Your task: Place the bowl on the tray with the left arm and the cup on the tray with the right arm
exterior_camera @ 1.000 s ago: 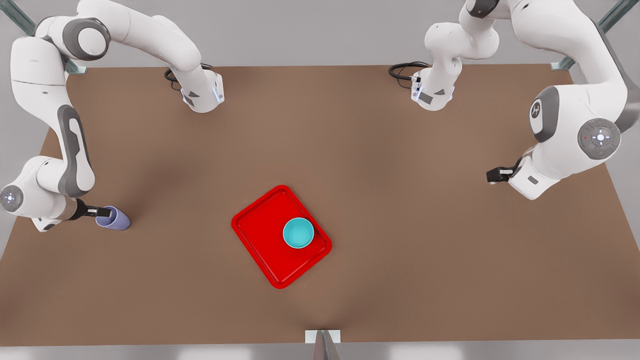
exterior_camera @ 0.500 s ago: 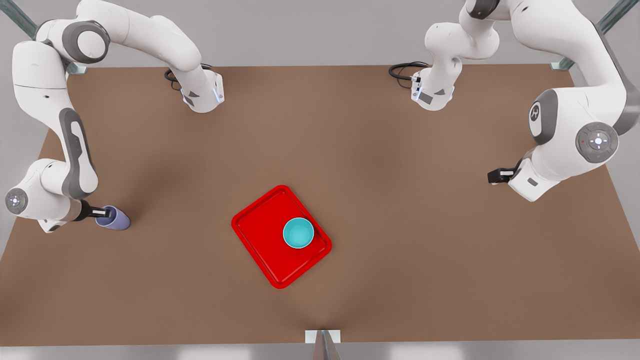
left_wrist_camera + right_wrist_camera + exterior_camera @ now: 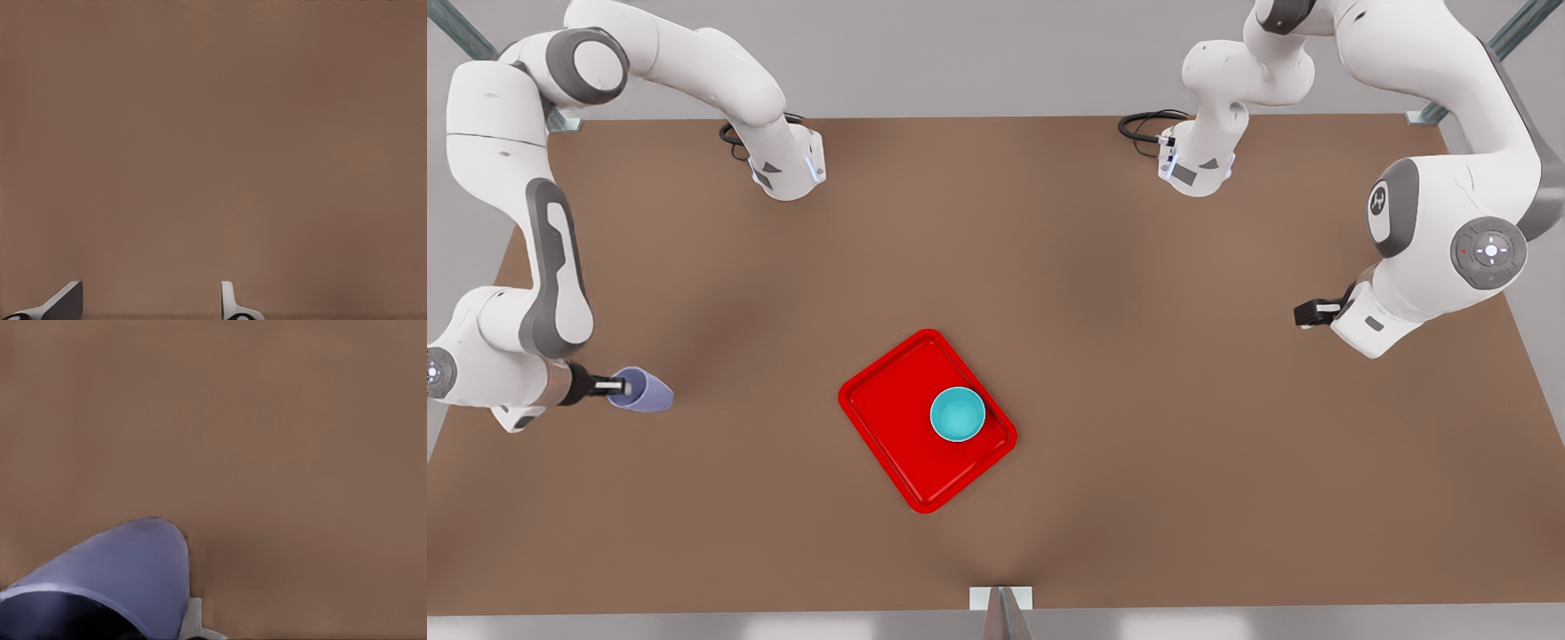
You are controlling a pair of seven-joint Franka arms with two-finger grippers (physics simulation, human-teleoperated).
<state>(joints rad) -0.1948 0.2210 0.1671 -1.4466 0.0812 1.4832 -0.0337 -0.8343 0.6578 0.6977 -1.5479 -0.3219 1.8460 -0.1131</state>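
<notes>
The teal bowl [image 3: 958, 414] sits on the red tray [image 3: 895, 433], near the tray's corner toward the front view's right. At the front view's left, my right gripper [image 3: 617, 387] is shut on the rim of the lavender cup [image 3: 647, 392], which hangs tilted with its base toward the tray. In the right wrist view the cup [image 3: 127, 567] lies close below the camera, one pale fingertip [image 3: 192, 621] beside its wall. My left gripper [image 3: 1305, 312] waits open at the front view's right, its two fingers spread in the left wrist view [image 3: 147, 303] over bare table.
The brown table [image 3: 1103, 356] stretches wide between the cup and the tray. Both arm bases [image 3: 787, 169] [image 3: 1196, 164] stand at the far edge with black cables. A small grey mount [image 3: 1001, 604] sits at the near edge.
The right gripper has carried the cup a little toward the tray and tilted it further. The left arm shifted slightly at first, then held still. Bowl and tray are unmoved.
</notes>
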